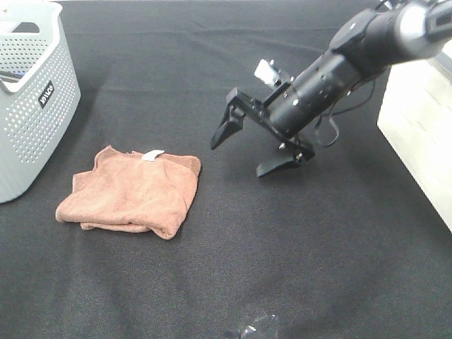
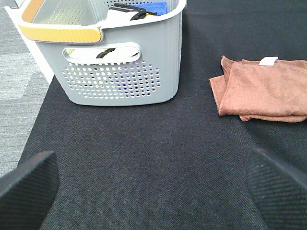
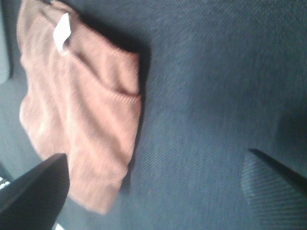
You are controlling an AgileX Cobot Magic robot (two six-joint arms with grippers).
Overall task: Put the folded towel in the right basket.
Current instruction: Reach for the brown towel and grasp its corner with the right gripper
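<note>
a grey basket is seen at the left edge. the folded towel is laid flat left of centre. the right gripper is held spread open right of centre; the left gripper is likewise parted, 2 fingers visible.

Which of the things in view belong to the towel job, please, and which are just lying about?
Part of the job:
folded towel
pale basket at the right edge, only partly in view
right end effector, open, near the towel

Just lying about:
grey basket on the left
blue item inside it
</note>
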